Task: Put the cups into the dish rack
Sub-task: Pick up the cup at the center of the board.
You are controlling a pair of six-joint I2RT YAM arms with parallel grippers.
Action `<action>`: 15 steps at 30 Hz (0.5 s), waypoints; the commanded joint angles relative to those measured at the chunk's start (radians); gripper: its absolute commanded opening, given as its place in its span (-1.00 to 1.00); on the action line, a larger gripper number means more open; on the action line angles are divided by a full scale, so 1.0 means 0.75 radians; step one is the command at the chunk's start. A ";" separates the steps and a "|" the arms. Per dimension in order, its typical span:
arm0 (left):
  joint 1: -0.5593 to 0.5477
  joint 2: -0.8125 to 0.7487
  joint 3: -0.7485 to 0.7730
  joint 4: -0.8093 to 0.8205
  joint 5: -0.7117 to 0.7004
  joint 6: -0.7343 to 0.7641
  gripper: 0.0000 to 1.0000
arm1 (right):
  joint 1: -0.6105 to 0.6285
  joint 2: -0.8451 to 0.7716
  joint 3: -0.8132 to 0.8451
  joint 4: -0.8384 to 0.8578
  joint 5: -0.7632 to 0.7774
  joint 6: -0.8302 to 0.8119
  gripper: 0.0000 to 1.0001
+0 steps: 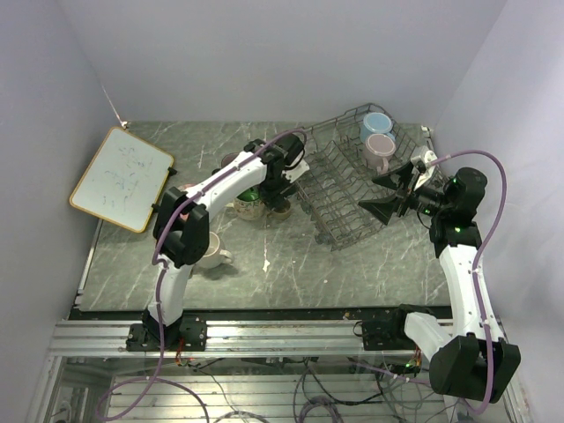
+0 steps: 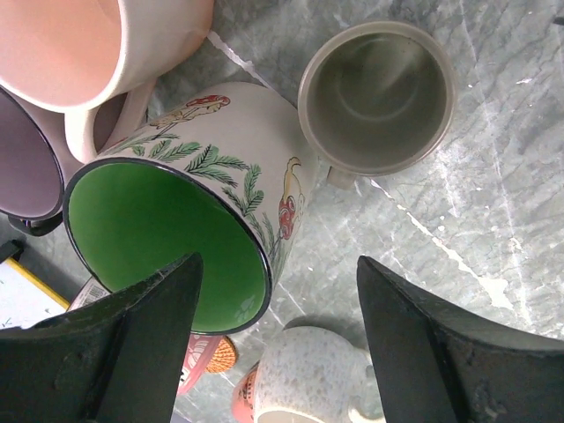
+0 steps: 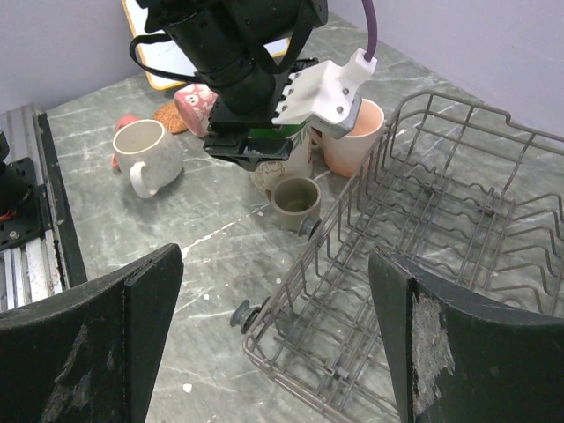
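The grey wire dish rack (image 1: 348, 189) holds a light blue cup (image 1: 376, 126) and a pink cup (image 1: 380, 148) at its far end. My left gripper (image 2: 278, 264) is open and empty. It hovers over a cluster of cups: a green-lined floral cup (image 2: 189, 220), a small olive-brown cup (image 2: 377, 97), a peach cup (image 2: 97, 44) and a mauve cup (image 2: 22, 163). A cream speckled cup (image 2: 308, 374) stands alone nearer the arm bases. My right gripper (image 3: 275, 260) is open and empty above the rack's near corner (image 3: 423, 247).
A wood-framed whiteboard (image 1: 122, 179) lies at the far left. A cork coaster (image 3: 167, 115) and a pink floral cup (image 3: 198, 104) lie beside it. The rack has small wheels (image 3: 242, 313) along its left side. Purple walls close in the left, back and right.
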 commanded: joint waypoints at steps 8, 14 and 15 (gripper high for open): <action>0.046 -0.002 -0.050 0.024 -0.001 0.012 0.40 | -0.001 -0.024 -0.018 0.034 -0.003 0.013 0.72; 0.068 0.008 -0.038 0.017 0.058 0.012 0.14 | -0.001 -0.024 -0.017 0.035 -0.004 0.012 0.72; 0.072 0.010 -0.039 0.015 0.066 0.012 0.11 | -0.001 -0.025 -0.017 0.035 -0.002 0.011 0.72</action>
